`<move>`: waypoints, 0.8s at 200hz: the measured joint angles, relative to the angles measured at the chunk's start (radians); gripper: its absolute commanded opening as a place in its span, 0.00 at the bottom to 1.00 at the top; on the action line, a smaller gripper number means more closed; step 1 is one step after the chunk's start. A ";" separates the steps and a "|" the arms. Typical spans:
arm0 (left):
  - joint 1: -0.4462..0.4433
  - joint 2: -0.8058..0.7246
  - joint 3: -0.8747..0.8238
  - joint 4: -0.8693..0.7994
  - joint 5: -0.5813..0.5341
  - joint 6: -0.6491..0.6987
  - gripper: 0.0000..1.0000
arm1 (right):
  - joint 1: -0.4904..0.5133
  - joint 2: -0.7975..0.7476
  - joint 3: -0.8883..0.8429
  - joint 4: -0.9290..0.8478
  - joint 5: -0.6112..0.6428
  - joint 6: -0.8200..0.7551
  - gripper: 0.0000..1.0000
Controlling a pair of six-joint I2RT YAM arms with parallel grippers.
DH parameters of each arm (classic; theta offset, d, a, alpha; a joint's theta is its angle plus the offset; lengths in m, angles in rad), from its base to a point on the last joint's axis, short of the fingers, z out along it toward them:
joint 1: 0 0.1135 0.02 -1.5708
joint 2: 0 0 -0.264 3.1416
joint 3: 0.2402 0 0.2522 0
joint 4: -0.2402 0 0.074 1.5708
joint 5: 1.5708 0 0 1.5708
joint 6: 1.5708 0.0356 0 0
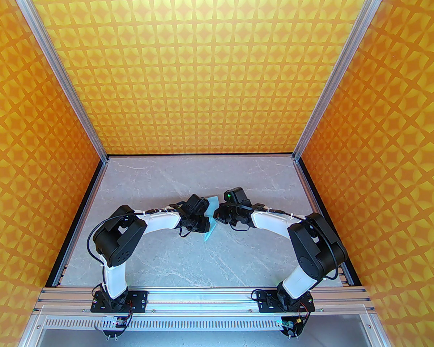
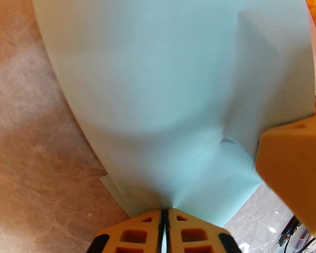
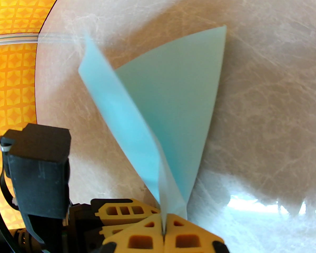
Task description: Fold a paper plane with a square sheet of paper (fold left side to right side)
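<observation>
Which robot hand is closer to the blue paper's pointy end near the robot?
Left. The left gripper pinches the paper right beside that tip; the right gripper pinches its edge farther back.

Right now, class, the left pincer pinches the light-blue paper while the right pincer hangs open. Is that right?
No: the right pincer is also shut on the light-blue paper, as the right wrist view shows. The left pincer does pinch it.
</observation>
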 measured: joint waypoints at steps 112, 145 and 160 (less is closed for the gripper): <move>-0.019 0.032 0.044 -0.005 -0.022 0.026 0.12 | -0.002 0.053 0.058 0.000 0.000 0.053 0.00; -0.024 0.036 0.049 -0.004 -0.026 0.031 0.12 | -0.002 0.081 0.077 0.006 0.001 0.071 0.00; -0.024 0.036 0.049 -0.003 -0.027 0.034 0.12 | -0.004 0.089 0.077 0.010 0.002 0.079 0.00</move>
